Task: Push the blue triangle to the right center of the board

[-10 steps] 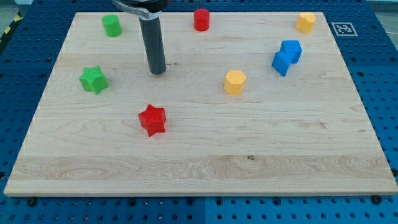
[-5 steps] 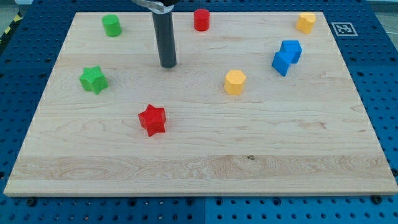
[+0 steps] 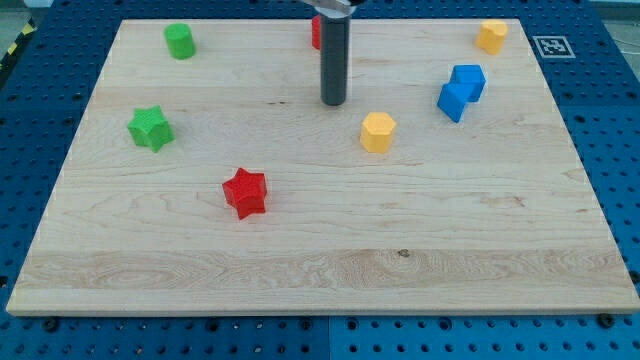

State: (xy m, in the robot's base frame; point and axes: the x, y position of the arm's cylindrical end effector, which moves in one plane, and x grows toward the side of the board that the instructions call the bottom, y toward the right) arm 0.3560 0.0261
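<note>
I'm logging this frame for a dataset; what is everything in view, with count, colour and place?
green cylinder: 1, green, top left
green star: 1, green, left side
red star: 1, red, left of centre
red block: 1, red, top centre, partly hidden behind the rod
yellow block: 1, yellow, centre
yellow block at the corner: 1, yellow, top right
blue triangle: 1, blue, right, touching the blue cube
blue cube: 1, blue, right
board: 1, pale wood
my tip: 1, dark, up-left of the centre yellow block

Pale wood-grain board (image 3: pixel 330 240), 2 blue blocks (image 3: pixel 460 90), dark rod (image 3: pixel 333 60).
</note>
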